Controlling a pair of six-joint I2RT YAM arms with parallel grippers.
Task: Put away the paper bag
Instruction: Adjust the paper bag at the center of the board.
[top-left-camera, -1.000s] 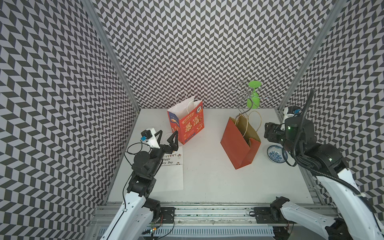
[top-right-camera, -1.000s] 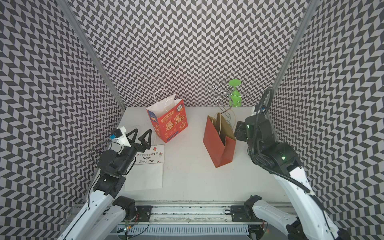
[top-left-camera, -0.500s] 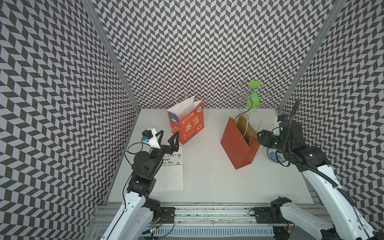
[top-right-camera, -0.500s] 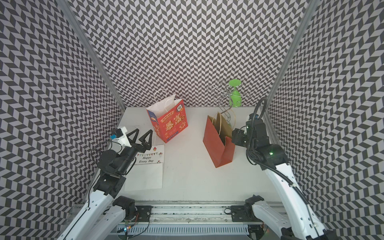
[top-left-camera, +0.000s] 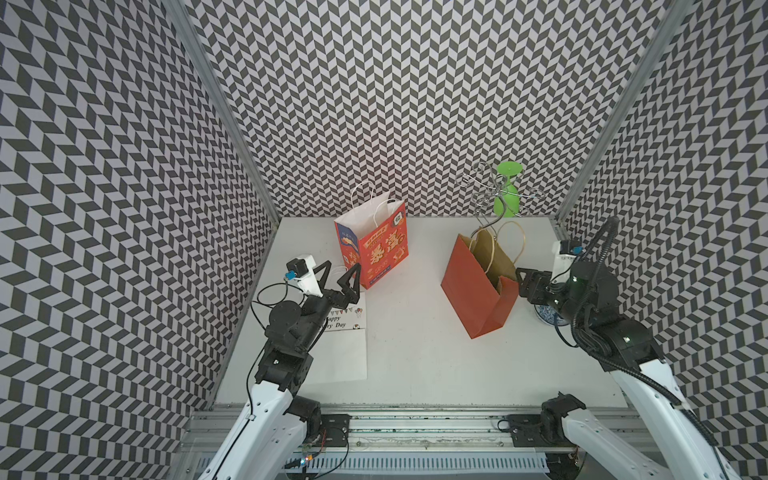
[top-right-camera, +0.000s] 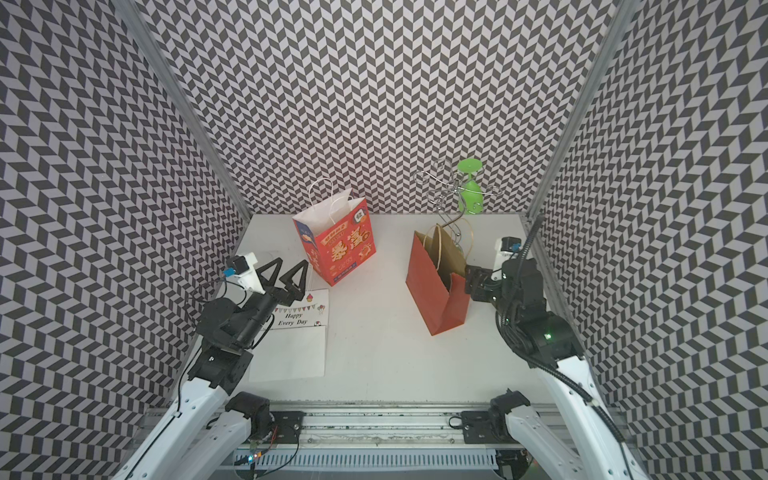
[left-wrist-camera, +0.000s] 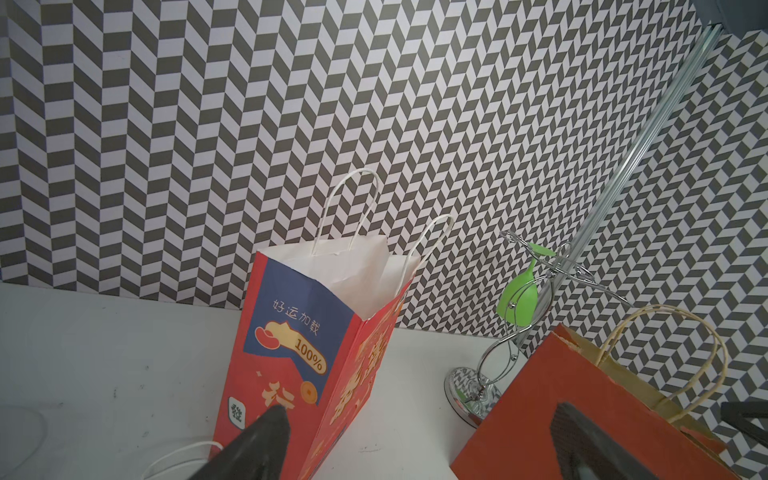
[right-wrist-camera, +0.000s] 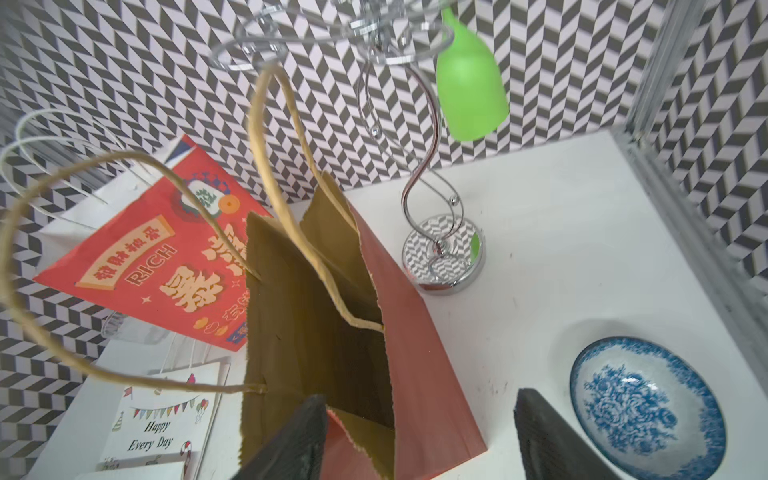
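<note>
my right fingers (top-left-camera: 520, 281) are spread astride the right end wall of the plain red paper bag (top-left-camera: 473, 286), one tip over its brown inside and one outside, not pinching it. the bag stands open on the bench (top-left-camera: 415, 353), twine handles up. a blue patterned bowl (right-wrist-camera: 648, 399) sits just right of the bag. behind the bag is a chrome stand (right-wrist-camera: 442, 253) with a green glass (top-left-camera: 505, 203) hung upside down. well left of the bag, my left fingers (top-left-camera: 343, 266) are spread wide and hold nothing, beside a printed red bag (top-left-camera: 376, 249) and over a flat white bag (top-left-camera: 345, 345).
</note>
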